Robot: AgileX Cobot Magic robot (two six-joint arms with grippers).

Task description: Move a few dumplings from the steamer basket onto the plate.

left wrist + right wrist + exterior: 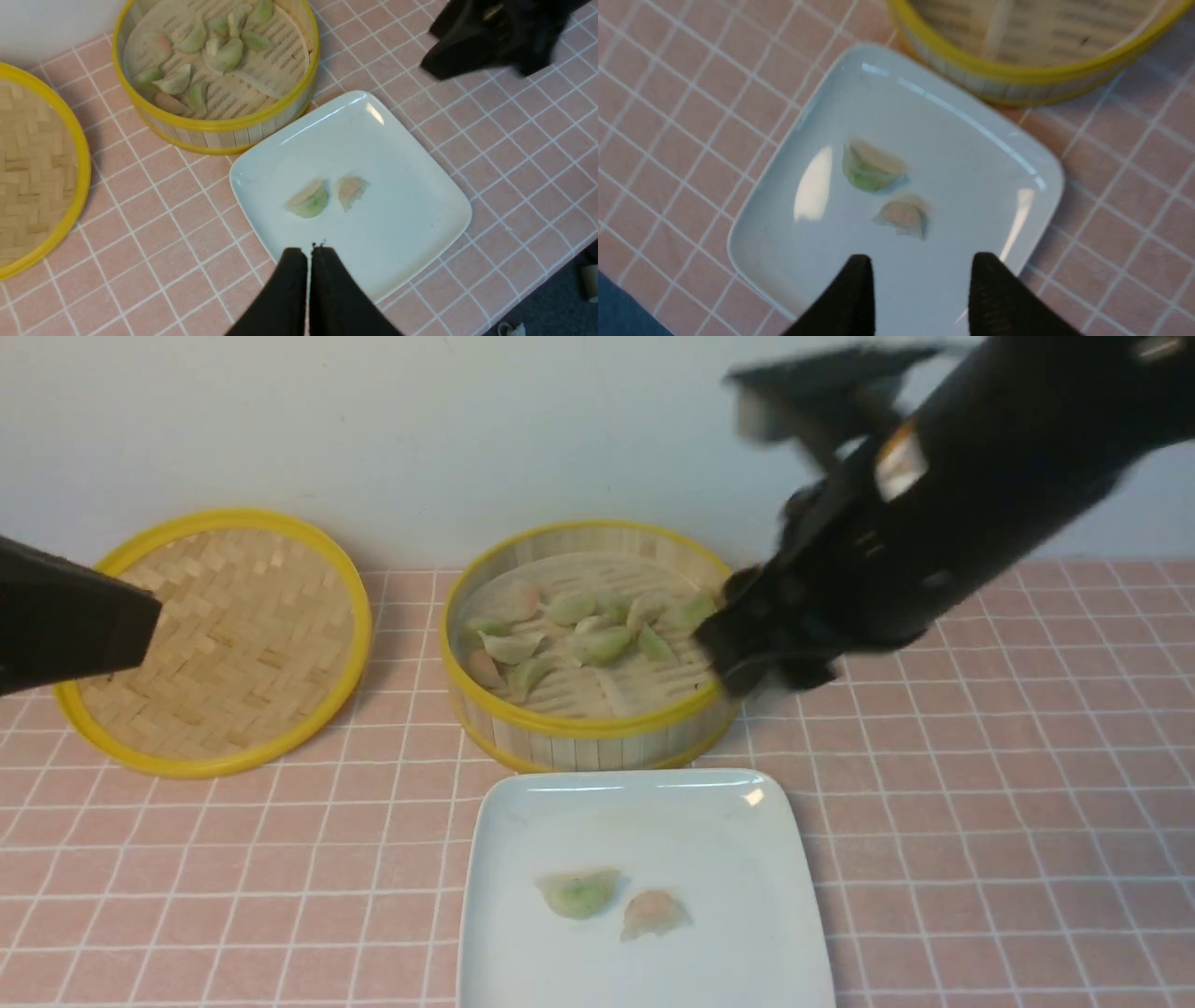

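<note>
- Just past the right jaws lies the plate [971,154], with two dumplings [871,172] side by side, not touching.
- Those jaws are wide and hold nothing, likely ready to fetch another.
- More dumplings wait in the basket [579,723], beyond the plate.
- Well apart from them, the left jaws press together, empty, likely to stay out of the way.

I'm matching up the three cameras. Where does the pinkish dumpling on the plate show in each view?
Front view: the pinkish dumpling lies on the plate, just right of the green dumpling.
Left wrist view: the pinkish dumpling is near the plate's middle, beside the green one.
Right wrist view: the pinkish dumpling is again mid-plate, beside the green one.
Shared landmark: the green dumpling, close by but not touching.
</note>
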